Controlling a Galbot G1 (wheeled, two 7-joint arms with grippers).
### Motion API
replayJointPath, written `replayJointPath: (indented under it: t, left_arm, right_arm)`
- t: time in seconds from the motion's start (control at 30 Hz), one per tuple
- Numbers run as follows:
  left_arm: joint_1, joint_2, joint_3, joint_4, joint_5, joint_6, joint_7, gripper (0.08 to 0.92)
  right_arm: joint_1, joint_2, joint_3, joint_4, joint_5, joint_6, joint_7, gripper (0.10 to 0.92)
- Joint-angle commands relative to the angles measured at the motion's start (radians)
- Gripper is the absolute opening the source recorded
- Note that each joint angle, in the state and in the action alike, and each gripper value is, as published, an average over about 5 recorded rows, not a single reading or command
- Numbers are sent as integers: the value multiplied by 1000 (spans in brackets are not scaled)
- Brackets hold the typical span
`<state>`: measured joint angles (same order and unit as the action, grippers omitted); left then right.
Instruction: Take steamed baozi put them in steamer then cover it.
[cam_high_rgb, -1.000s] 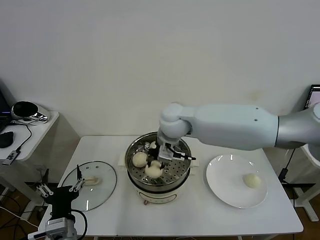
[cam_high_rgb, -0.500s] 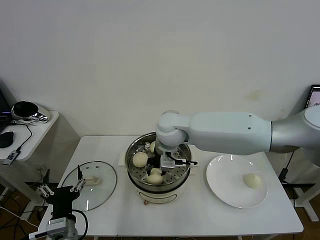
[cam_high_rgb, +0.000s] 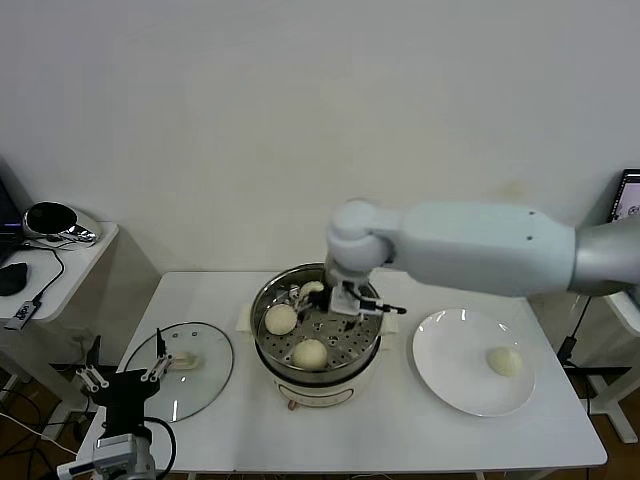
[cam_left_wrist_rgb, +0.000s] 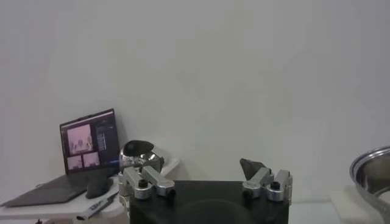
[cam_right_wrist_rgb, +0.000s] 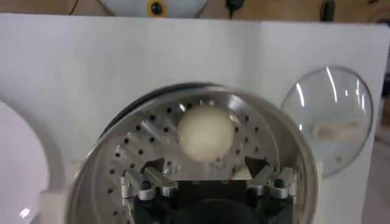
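The steamer stands at the table's middle. Two baozi lie on its tray, one at the left and one at the front. A third shows partly at the rear, beside my right gripper. One more baozi lies on the white plate. My right gripper hangs open and empty over the tray's rear. In the right wrist view it is just off the front baozi. The glass cover lies flat left of the steamer. My left gripper is open at the front left.
A side table with a chrome object and cables stands at the far left. In the left wrist view my left gripper faces the wall, with a laptop to one side and the steamer's rim at the other edge.
My right gripper let go of the baozi at the front of the tray, then rose and drew back to the rear. The left arm has not moved.
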<state>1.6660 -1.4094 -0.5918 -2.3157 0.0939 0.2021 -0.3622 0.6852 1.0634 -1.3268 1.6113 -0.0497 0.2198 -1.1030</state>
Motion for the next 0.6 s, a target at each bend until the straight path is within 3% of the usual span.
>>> replayJointPath:
  t: [0.03,0.27,0.6]
  left_arm:
    - [-2,10,0,1,-2,1,1,823]
    - [-4,26,8,3,-8,0,3,823]
    - [-11,43,20,10,-11,-1,4,823]
  right_arm:
    - [149,-240,9,60,160,-331,-92,823]
    - [132,-513,-40,183,192,-562,-37,823]
    - [-280,-793,190,134,63,-616,36,823]
